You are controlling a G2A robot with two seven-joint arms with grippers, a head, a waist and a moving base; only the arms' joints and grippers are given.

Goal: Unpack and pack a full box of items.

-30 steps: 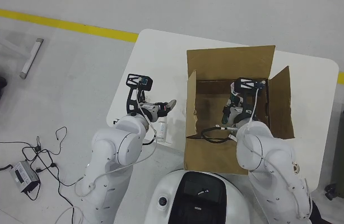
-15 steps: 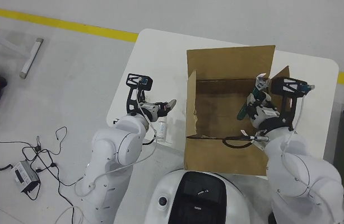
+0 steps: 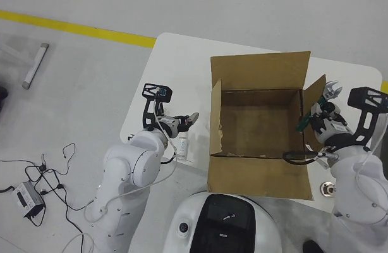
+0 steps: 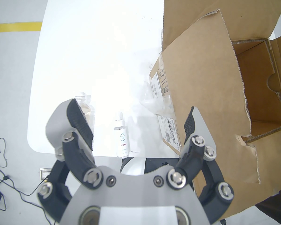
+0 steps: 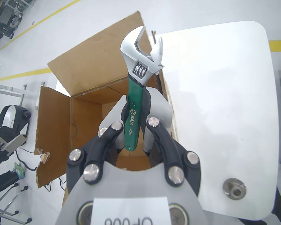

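The white table (image 3: 181, 69) carries an open cardboard box (image 3: 260, 76) with its flaps spread outward (the flap nearest the left arm is torn along its edge). In the top view the box sits right of the table's middle, and its brown inner floor is visible.

The right gripper (image 5: 137, 108) hangs above the box's right flap, beyond the opening and over the side wall. Its fingers (image 5: 152, 99) are pinched on the green handle of an adjustable wrench (image 5: 140, 64). The wrench's silver head points away from the robot and stands clear of the fingertips. In the top view the wrench (image 3: 330, 90) lies aslant across that right flap, head toward the far side of the table.

The left gripper (image 4: 133, 115) hovers over the table's left part, just beside the box's left flap, with its fingers spread wide and nothing between them.

A small white spray bottle (image 4: 121, 134) stands below it near the table's front edge. Two clear bottles (image 4: 87, 105) stand just beside it, partly hidden behind one finger. A crumpled clear plastic bag (image 4: 154, 99) lies against the box's left wall.

A small round metal fitting (image 5: 234, 188) rests on the table near the front right corner, well apart from the box.
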